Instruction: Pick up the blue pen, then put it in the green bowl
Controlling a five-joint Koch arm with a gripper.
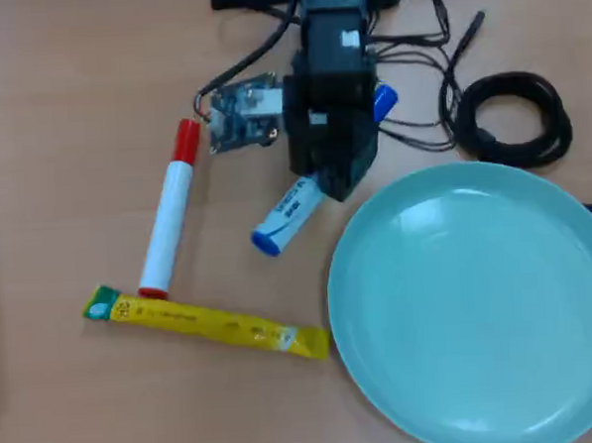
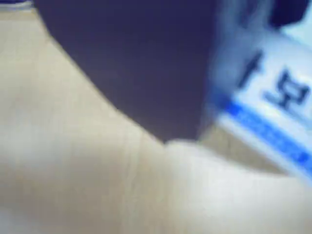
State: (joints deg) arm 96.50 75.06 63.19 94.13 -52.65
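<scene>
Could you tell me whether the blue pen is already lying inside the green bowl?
No, in the overhead view the blue pen is seen against the table left of the green bowl, with the claw over its middle; whether the claw is gripping it can't be told.

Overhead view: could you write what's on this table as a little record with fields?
surface: wooden table
blue pen: slanted under the end effector, upper end showing past it
end effector state: cannot tell from either view
green bowl: empty, right of the pen
red-capped marker: left of the pen, untouched
yellow packet: below the red-capped marker
black cable coil: above the bowl
</scene>
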